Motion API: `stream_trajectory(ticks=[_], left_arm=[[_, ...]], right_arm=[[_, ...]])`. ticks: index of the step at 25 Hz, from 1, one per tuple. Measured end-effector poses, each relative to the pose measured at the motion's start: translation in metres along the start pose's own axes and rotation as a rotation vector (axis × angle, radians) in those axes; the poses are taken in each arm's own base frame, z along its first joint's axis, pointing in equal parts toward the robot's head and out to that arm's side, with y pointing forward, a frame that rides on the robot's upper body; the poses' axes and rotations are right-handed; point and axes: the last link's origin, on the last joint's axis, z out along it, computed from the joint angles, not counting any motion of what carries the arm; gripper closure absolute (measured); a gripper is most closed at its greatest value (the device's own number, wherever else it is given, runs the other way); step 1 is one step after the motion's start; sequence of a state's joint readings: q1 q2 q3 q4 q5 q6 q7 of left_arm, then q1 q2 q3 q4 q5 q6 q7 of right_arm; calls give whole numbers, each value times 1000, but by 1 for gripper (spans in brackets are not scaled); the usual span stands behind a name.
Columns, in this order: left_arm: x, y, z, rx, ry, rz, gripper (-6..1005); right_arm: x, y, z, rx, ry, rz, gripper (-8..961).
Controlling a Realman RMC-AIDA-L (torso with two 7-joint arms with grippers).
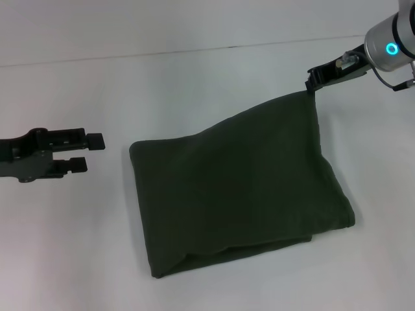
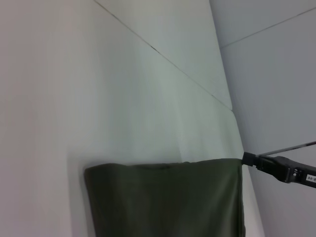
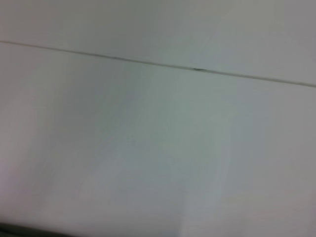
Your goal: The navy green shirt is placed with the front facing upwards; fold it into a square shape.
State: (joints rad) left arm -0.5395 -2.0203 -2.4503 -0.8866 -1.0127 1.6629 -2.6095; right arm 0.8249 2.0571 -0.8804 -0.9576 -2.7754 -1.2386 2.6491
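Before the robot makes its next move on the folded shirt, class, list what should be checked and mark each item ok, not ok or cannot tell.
1. Right pincer shut on far right corner of the navy green shirt: ok.
2. Left pincer open, off the cloth: ok.
3. Shirt folded to a neat square: not ok, the held corner is pulled out.
4. Edges aligned along the near side: not ok, layers show offset.
5. Table around the shirt free: ok.

The white table (image 1: 78, 246) carries one thing only: the navy green shirt (image 1: 240, 188), folded in a rough square, near the middle, its far right corner held up by the right pincer, plain side up.
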Motion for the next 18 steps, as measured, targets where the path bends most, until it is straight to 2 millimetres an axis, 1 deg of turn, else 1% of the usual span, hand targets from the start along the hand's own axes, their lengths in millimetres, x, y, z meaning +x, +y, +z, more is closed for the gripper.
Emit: stream_trajectory(ticks=[9,14,18], left_arm=[[1,1,0,-1,0,1,187],[1,0,-1,-1,3,0,187],[0,0,-1,0,3,0,187]], right_arm=[[1,2,10,13,-7,1,953],[1,2,11,21,-3,-7,938],[-2,-2,7,32,-13,-8,793]])
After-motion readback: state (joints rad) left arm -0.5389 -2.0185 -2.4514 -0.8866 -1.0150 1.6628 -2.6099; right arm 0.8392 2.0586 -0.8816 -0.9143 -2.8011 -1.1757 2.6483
